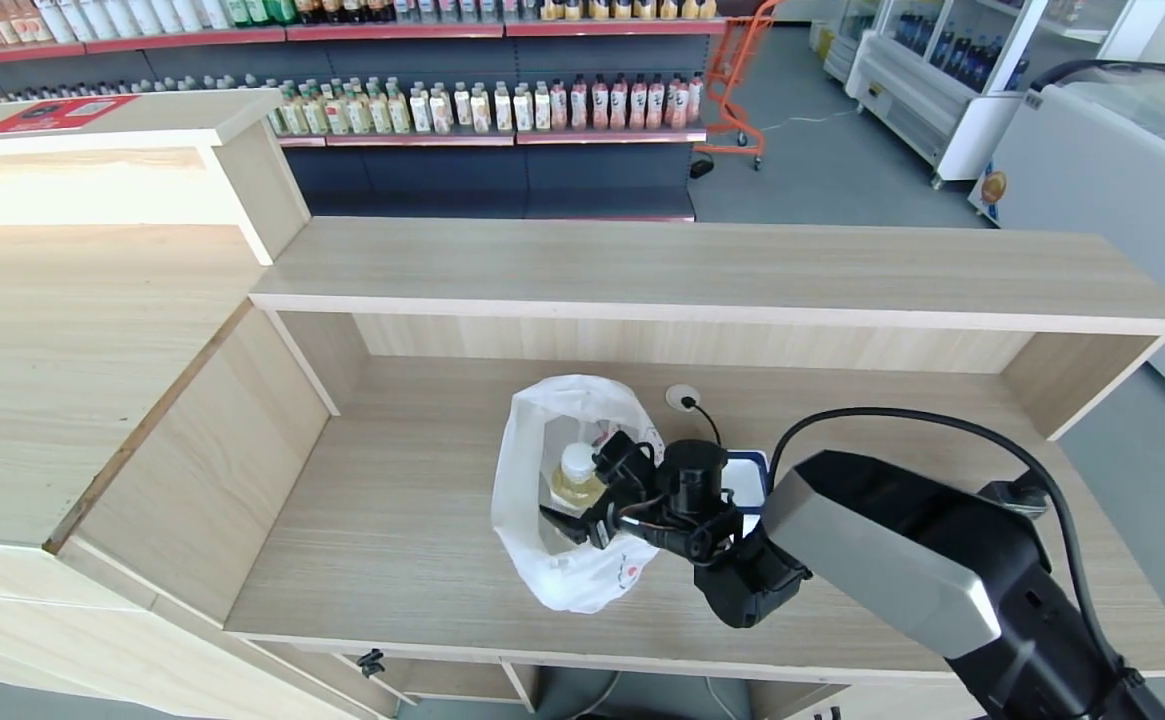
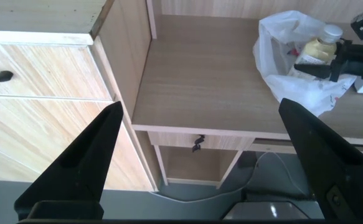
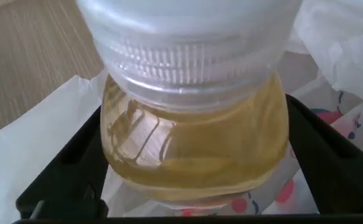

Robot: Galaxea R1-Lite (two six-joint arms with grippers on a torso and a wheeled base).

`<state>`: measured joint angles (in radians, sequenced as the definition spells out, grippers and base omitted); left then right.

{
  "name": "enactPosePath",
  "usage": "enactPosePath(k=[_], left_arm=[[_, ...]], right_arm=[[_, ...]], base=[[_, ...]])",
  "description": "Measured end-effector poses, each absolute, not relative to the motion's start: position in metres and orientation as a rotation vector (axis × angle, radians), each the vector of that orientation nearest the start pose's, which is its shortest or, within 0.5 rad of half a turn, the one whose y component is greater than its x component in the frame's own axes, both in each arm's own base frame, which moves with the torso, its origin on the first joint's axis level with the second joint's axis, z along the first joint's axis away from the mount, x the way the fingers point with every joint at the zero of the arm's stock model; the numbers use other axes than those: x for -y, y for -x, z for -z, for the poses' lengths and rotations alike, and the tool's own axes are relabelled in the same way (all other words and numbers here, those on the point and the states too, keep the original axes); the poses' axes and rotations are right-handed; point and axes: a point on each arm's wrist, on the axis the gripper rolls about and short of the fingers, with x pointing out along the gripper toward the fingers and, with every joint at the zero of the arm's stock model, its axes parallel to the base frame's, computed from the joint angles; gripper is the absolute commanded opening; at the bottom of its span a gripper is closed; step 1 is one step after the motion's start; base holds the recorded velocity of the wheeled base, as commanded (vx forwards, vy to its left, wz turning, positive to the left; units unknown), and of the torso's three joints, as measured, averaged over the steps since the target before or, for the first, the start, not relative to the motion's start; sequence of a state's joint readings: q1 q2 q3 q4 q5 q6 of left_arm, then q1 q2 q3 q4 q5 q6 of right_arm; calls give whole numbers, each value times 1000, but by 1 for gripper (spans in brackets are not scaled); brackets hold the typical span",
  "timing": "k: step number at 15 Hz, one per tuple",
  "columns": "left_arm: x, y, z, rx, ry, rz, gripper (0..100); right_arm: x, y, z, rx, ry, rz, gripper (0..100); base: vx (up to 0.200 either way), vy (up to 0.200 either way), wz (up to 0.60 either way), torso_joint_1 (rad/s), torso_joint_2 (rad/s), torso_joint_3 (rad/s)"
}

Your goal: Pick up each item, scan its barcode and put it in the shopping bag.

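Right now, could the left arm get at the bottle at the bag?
Probably not. The right pincer is open around the bottle at the bag's mouth, blocking it, while the left pincer hangs open beyond the counter's front edge, well away.

The shopping bag [image 1: 520,500] is white (red print), the bottle [image 1: 576,480] yellow, white-capped.
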<state>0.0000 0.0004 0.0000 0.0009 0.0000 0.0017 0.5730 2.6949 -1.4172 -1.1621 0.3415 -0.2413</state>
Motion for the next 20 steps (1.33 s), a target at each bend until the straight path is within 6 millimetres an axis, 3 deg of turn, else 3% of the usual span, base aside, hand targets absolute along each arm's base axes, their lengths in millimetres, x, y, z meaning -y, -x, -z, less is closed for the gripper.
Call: enactPosePath(k=[3,7,10,13,16,20], left_arm=[[0,23,-75,-1,-2,0,100],[0,23,-75,-1,-2,0,100],[0,23,-75,-1,-1,0,100],[0,23,-75,-1,-2,0,100],[0,23,-75,-1,-2,0,100],[0,23,-75,-2,-2,0,100]], right_arm=[[-266,-406,-6,-66,96,-866,100],[-224,-375,-68,-221,-100,-791,100],[-177,-334,-125,-320,-171,-718,100],[-109,-278,-171,-445,-158,-582,100],[-59,-229,-201,-434,-159,-460,100],[-42,-196,-211,-376,-165,-421,100]], base=[[0,0,0,0,0,0],[0,0,0,0,0,0],[0,0,0,0,0,0],[0,0,0,0,0,0],[0,0,0,0,0,0],[0,0,0,0,0,0]])
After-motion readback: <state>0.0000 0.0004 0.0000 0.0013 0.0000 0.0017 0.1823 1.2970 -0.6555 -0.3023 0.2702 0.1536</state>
